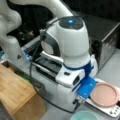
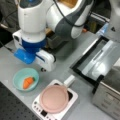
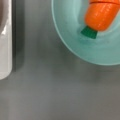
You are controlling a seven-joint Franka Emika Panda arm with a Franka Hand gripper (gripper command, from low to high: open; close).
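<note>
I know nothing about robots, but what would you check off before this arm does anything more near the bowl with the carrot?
1. Carrot lies inside the bowl: ok.
2. Bowl stands flat on the table, apart from the hob: ok.
3. Pink pan sits square on the hob: ok.
4. Tool fingers visible in any view: ok; they show partly below the arm's body in both front views, though the wrist view shows none.
5. Tool open or shut: cannot tell.
6. Wrist view shows the carrot near its top right corner, not centred: not ok.
</note>
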